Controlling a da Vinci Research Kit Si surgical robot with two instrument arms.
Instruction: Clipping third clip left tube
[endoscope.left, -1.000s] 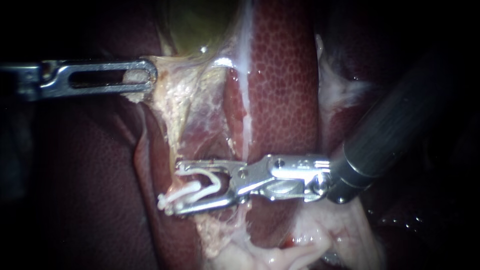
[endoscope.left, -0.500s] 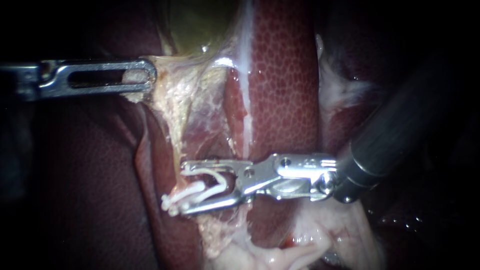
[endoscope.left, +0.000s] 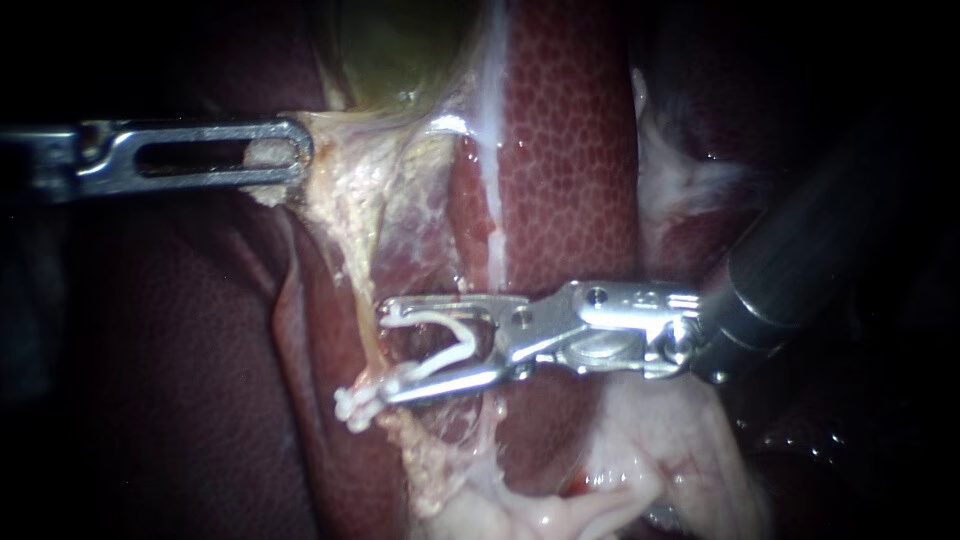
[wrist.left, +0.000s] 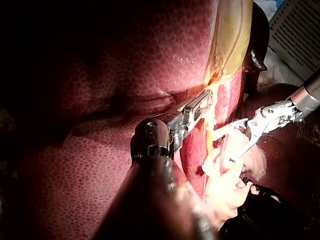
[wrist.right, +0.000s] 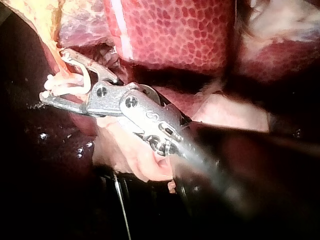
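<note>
Endoscope: the right instrument (endoscope.left: 385, 350) has slid toward the right of frame against the tissue over the last second. Its jaws stand apart, cradling an unclosed white clip (endoscope.left: 430, 318) from both sides at centre. The tube (endoscope.left: 352, 272) runs down from the gallbladder (endoscope.left: 400, 50) into that gap, so the third clip looks unseated and is likely being repositioned. At upper left the left instrument (endoscope.left: 295, 155) has not moved and is clamped on pale tissue (endoscope.left: 340, 170) beside the liver (endoscope.left: 570, 150). Left wrist: same clamp, with the right instrument's jaws just beyond. A printed panel (wrist.left: 297, 30) behind the right shaft is too small to read. Right wrist: white clip ends bunch at the jaw tips; letter-like markings visible on the instrument's metal.
</note>
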